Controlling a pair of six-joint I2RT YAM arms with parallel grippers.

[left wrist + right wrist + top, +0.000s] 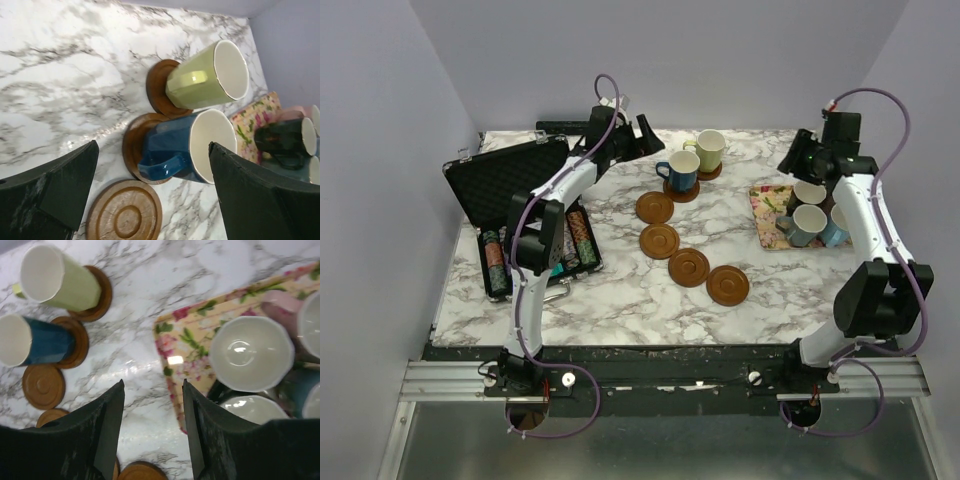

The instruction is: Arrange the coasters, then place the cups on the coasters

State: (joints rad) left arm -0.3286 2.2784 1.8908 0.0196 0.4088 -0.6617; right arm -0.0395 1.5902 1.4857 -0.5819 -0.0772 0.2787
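The marble bench (620,300) carries everything. On its left stands an open black poker-chip case (510,180), which is no part of your job. On its right lies the floral tray (763,200), with four cups (807,225) packed tight together on it.

Your left gripper (642,135) hangs over the far side of the bench, just beside the two mugs already set down. Its jaws are spread wide with nothing between them. Your right gripper (800,160) hovers above the tray with its jaws partway apart and empty. Its wrist view shows only the tray's edge and bare marble between the fingers.

Six coasters (659,240) run in a curved row from the far middle of the bench toward the near right. The two farthest each carry a mug, upright and well seated: the yellow-green mug (710,150) and, next to it, the dark blue mug (680,170). The other four coasters are bare.

By the look of it, the arranging is done and you are a third of the way through placing cups. The next move seems to belong to the right gripper, which should come down on one mug on the tray. Because they crowd each other, pick the one nearest the tray's left edge. Grip its rim wall or handle squarely and lift straight up so the neighbours are not dragged. Then carry it to the bare coaster just beside the dark blue mug, and keep the left arm out of that path.
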